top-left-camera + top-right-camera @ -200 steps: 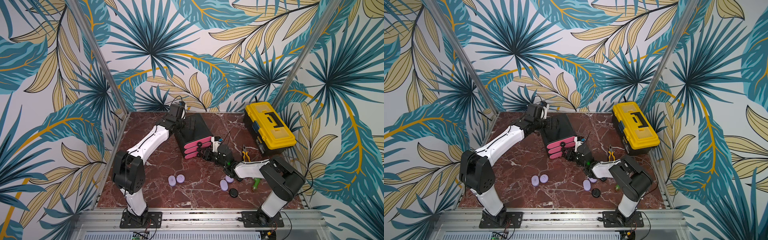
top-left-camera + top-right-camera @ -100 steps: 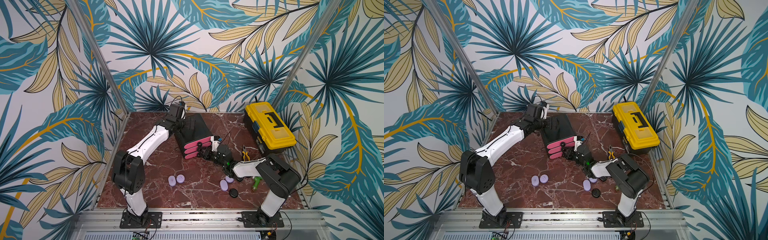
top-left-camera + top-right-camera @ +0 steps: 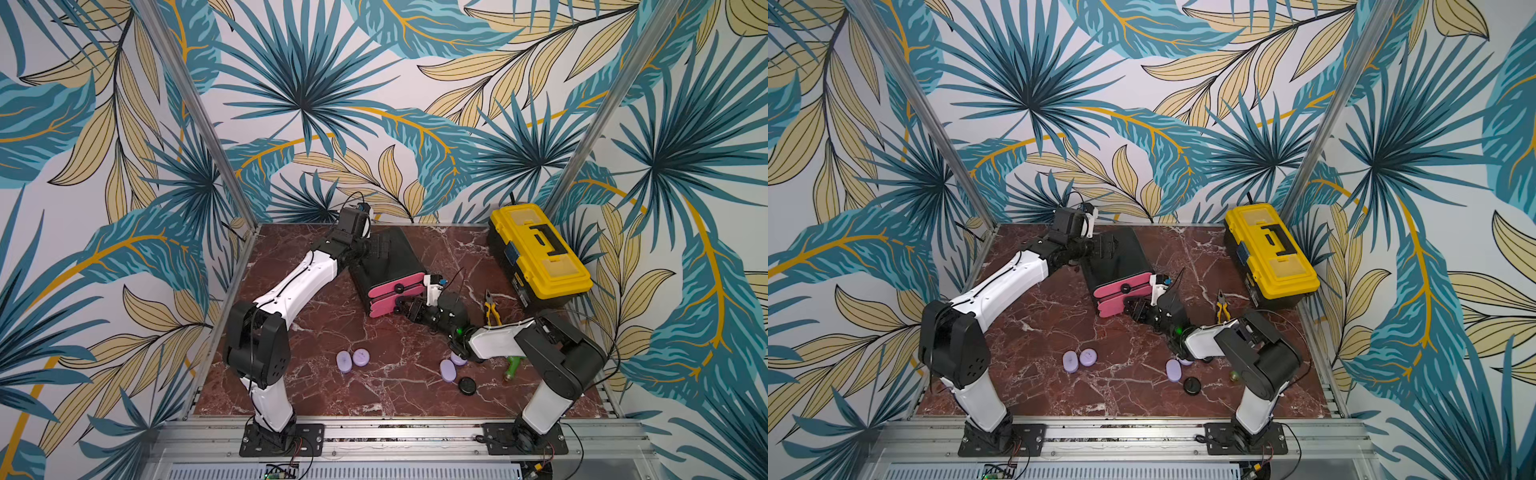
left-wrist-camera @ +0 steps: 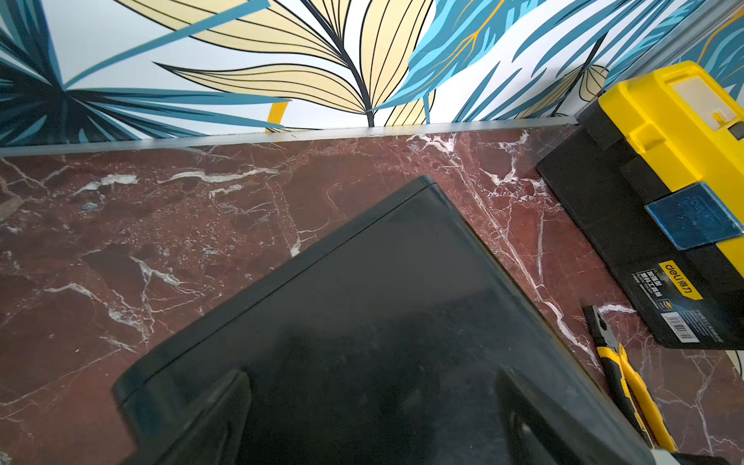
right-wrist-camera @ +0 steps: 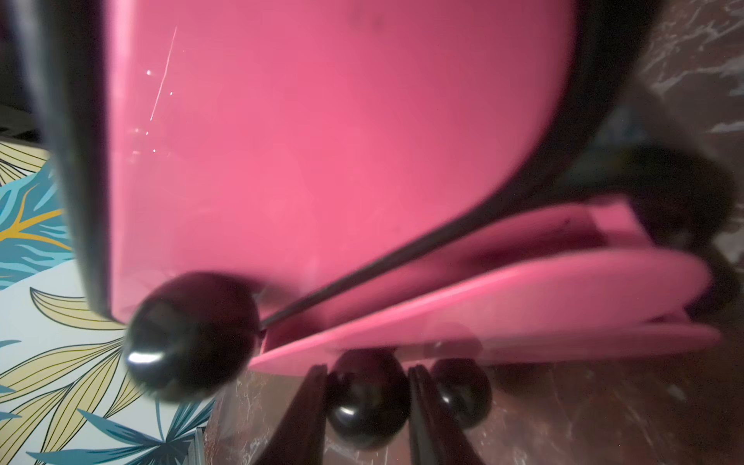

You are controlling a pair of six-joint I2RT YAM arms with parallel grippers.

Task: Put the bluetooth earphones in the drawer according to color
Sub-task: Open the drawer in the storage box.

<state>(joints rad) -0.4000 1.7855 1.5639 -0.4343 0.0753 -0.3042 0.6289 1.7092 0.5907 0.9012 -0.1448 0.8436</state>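
the right fingers (image 5: 300, 422) are narrowed onto a black knob (image 5: 366, 402) on the pink front of the cabinet (image 3: 390, 257), one finger on each side of it. the coming pull turns on one line: the drawers slide along the cabinet's long axis, out of the front toward the right arm's base, so the pull should run straight back along that axis. the left fingers (image 4: 217, 410) are spread wide and lie on the cabinet's black top at its rear end, well placed to brace it.

the right wrist view alone shows the grip. it also shows one pink front (image 5: 483, 314) standing a little out, but blur hides which of the lower drawers the held knob belongs to. both top views hide the knob behind the arm, but only they show the cases on the surface: two lilac cases (image 3: 352, 359) between the arms, two more (image 3: 447, 370) and a black case (image 3: 467, 385) near the right arm. none is in a drawer that i can see.
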